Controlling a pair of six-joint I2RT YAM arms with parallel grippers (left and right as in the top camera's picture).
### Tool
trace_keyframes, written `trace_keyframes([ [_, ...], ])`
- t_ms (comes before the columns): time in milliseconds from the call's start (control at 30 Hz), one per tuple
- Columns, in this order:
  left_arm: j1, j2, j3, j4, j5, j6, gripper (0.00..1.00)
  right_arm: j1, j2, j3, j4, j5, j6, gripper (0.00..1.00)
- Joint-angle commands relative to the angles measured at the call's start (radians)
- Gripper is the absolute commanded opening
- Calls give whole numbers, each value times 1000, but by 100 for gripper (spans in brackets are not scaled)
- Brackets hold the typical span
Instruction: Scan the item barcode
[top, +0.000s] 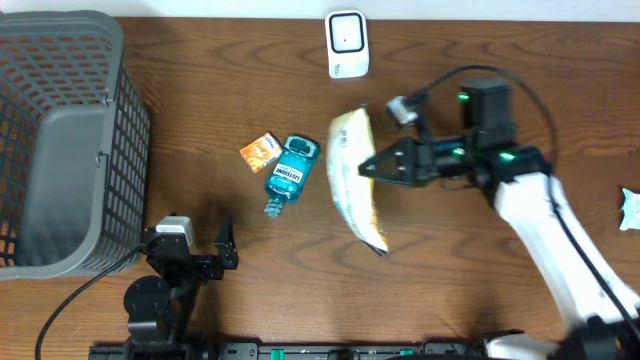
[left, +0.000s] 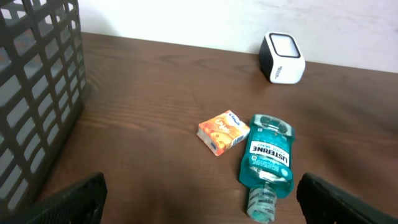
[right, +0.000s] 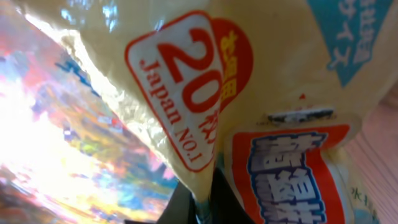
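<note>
A long yellow snack bag (top: 352, 180) hangs above the table's middle, my right gripper (top: 366, 168) shut on its edge. In the right wrist view the bag (right: 205, 93) fills the frame, its red "20" label close up, and the gripper (right: 205, 202) pinches its fold at the bottom. The white barcode scanner (top: 347, 44) stands at the table's far edge, also in the left wrist view (left: 282, 57). My left gripper (top: 200, 262) rests open near the front edge, its dark fingertips (left: 74, 199) wide apart with nothing between them.
A teal mouthwash bottle (top: 290, 172) lies beside a small orange box (top: 261, 151) at centre left. A grey mesh basket (top: 60, 140) fills the left side. A white wrapper (top: 630, 208) lies at the right edge.
</note>
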Motion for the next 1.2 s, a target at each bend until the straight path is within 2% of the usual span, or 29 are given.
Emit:
trace_keyframes([
  [0,3,-4,12,0,5,20,98,-66,-113,3,-153,-50,-213,1],
  [133,3,-4,12,0,6,20,98,-150,-205,3,-401,-49,-500,1],
  [267,3,-4,12,0,6,20,98,-209,-230,3,-518,-49,-621,1],
  [400,3,-4,12,0,5,20,98,-207,-223,0,-525,-37,-695,1],
  [500,3,-4,12,0,6,20,98,-208,-217,0,-521,45,-694,1],
  [567,3,-4,12,0,6,20,98,-208,-217,0,-523,201,-694,1],
  [633,3,-4,12,0,6,20,98,-204,-217,0,-540,484,-653,1],
  [733,3,-4,12,0,6,20,98,-177,-216,0,-537,845,-516,1],
  [967,3,-4,12,0,6,20,98,-64,-213,0,-324,1001,-471,1],
  [1167,3,-4,12,0,5,20,98,56,-164,0,-247,1416,-341,1],
])
